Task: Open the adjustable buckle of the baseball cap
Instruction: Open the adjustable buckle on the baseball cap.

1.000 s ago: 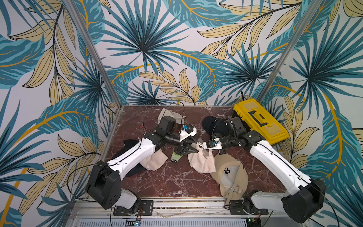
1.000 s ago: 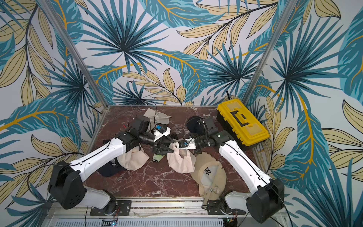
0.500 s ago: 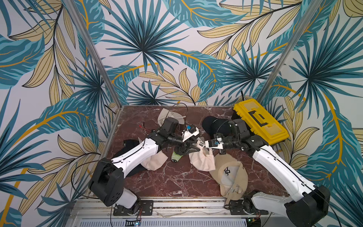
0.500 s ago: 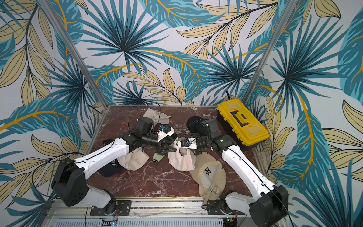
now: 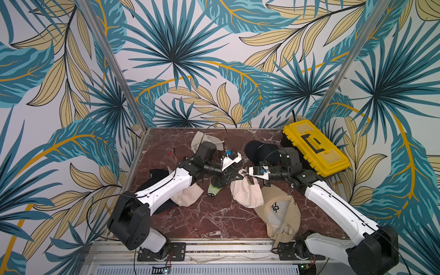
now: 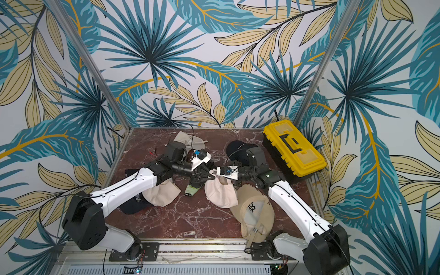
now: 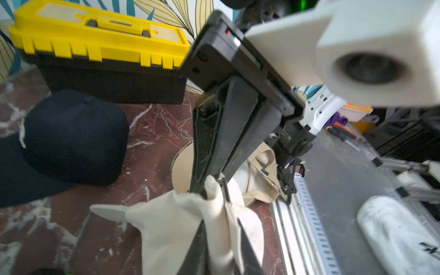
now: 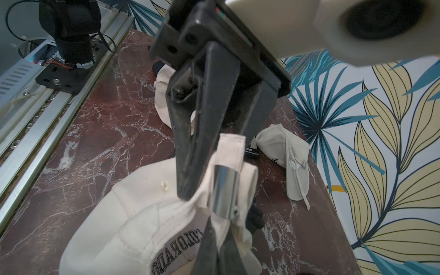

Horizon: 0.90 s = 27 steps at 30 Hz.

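Six caps on one marble table, one yellow toolbox, cream cap at centre, left gripper clenched on its fabric, right gripper clenched on it beside one silver buckle, left arm covering two caps

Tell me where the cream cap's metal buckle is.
In the right wrist view, the metal buckle sits on the strap of the cream cap, mid-table, between the left gripper and right gripper.
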{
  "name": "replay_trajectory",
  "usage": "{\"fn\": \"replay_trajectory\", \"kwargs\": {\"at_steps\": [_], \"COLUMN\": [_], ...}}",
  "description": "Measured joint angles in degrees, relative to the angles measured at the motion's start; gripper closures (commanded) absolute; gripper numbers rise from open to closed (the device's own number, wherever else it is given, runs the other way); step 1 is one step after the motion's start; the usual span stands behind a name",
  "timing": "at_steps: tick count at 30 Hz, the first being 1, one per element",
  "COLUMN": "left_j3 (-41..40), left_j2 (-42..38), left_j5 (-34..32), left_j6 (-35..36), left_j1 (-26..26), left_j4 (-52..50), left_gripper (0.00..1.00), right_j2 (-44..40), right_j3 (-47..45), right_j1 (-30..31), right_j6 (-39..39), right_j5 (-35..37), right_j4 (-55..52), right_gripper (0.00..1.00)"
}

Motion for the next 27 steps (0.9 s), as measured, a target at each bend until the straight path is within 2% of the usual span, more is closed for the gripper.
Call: {"fn": "replay_trajectory", "kwargs": {"at_steps": [1, 4, 5, 6, 9, 14, 17, 20, 27], "left_j3": [0.00, 0.00, 0.00, 0.00, 0.00, 0.63, 2.12, 3.72, 5.35], "left_j2": [0.00, 0.00, 0.00, 0.00, 0.00, 1.16, 3.41, 5.31, 5.77], "left_j5": [-0.17, -0.76, -1.20, -1.88, -4.57, -9.73, -12.13, -14.97, -24.52], "left_j6": [-0.24, -0.96, -1.42, -1.92, -3.89, -7.67, -9.92, -12.48, -16.00], "left_j1": [0.00, 0.11, 0.09, 0.07, 0.04, 0.04, 0.07, 0.00, -0.68], "left_j4": [0.07, 0.68, 0.83, 0.98, 1.53, 1.90, 1.86, 1.86, 1.92], "left_gripper": [1.00, 1.00, 1.00, 1.00, 1.00, 1.00, 1.00, 1.00, 1.00], "right_j2": [0.00, 0.00, 0.00, -0.02, -1.18, -6.43, -8.57, -9.79, -13.00], "right_j3": [-0.61, -1.51, -1.84, -2.12, -4.55, -10.03, -10.58, -10.40, -8.46], "right_j1": [0.00, -0.04, -0.04, -0.04, -0.15, -0.15, -0.15, -0.15, -0.13], "right_j6": [1.29, 6.40, 8.46, 10.80, 19.34, 33.51, 41.59, 49.88, 70.44], "right_j5": [0.07, 1.68, 2.80, 3.91, 8.46, 13.94, 17.35, 18.97, 20.70], "right_j4": [1.62, 6.14, 7.76, 8.96, 14.73, 21.70, 23.34, 23.85, 20.90], "right_gripper": [0.98, 0.75, 0.64, 0.58, 0.47, 0.47, 0.55, 0.62, 0.66]}}
